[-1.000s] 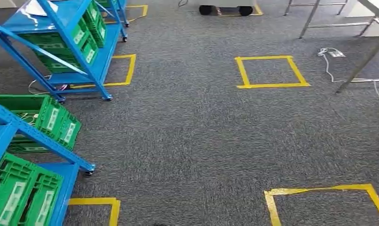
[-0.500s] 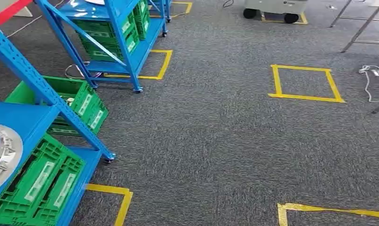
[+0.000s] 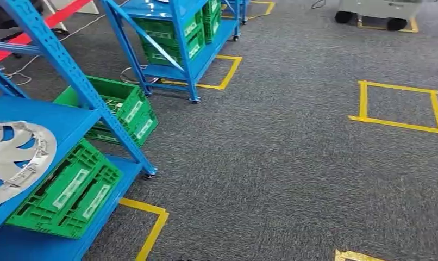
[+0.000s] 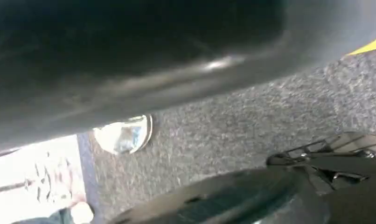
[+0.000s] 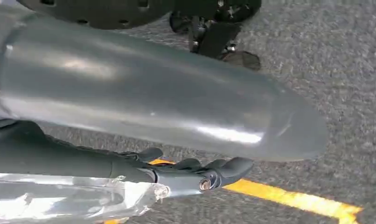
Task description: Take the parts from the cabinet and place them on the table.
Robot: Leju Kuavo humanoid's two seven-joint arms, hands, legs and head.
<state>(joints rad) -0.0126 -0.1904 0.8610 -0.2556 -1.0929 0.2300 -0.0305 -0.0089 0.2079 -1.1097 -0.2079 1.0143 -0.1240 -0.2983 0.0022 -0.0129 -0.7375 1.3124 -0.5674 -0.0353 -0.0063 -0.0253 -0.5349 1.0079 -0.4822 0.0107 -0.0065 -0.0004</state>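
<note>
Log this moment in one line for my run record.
phase: nearing cabinet | part: silver wheel cover on blue shelf | green crate beneath | right hand over carpet, holding nothing | table: unseen

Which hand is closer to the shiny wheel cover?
Likely left: the wheel cover lies on the blue shelf at the robot's left; the right hand hangs by yellow floor tape.

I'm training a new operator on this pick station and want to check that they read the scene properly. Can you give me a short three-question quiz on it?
1. Fill in: the tape squares on the carpet are ___.
2. The crates in the near blue rack are: A red, B green, C grey.
3. True or false: the silver wheel cover lies on the carpet.

Key: 1 yellow. 2 B. 3 false, it lies on the rack's shelf.
</note>
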